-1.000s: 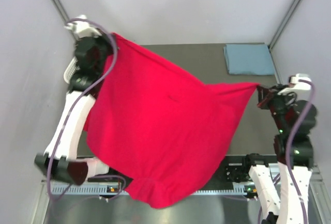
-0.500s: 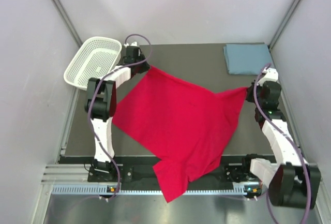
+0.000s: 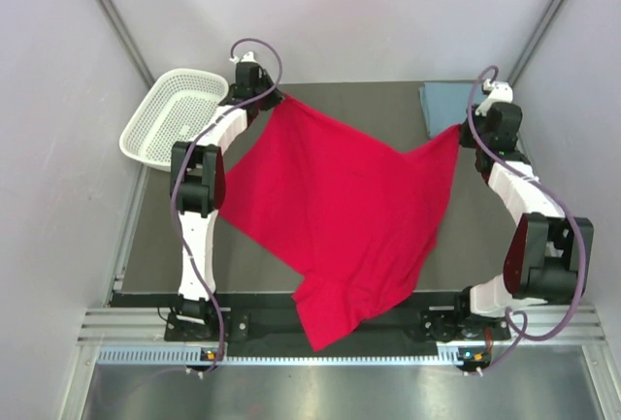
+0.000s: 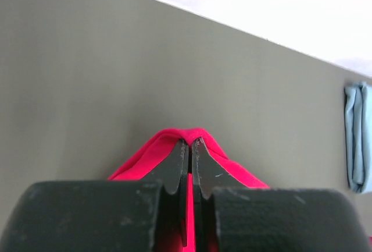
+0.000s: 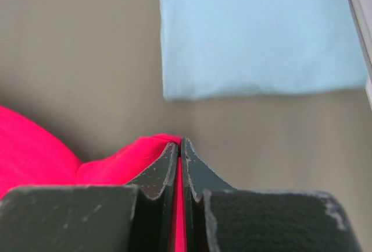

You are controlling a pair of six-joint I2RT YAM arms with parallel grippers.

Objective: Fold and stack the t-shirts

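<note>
Basket: one white mesh basket [image 3: 137, 135] is being seen at the far left edge of the table [image 3: 369, 100], with nothing visible inside.
Left gripper: the left gripper [image 4: 190, 142] is being kept at the far left of the table, just beside the basket. Its jaws are pressed together on a fold of red cloth.
Red t-shirt: one red t-shirt [image 3: 340, 207] is being held by two corners, one in each gripper. It is being stretched across the table's middle, and its lower part is bunched over the near edge.
Right gripper: the right gripper [image 5: 181, 142] is clamped tight on the opposite red corner.
Blue-grey t-shirt: one blue-grey t-shirt [image 5: 256, 36] is lying folded flat in the far right corner, just beyond the right gripper.
Count: two shirts, one basket.
</note>
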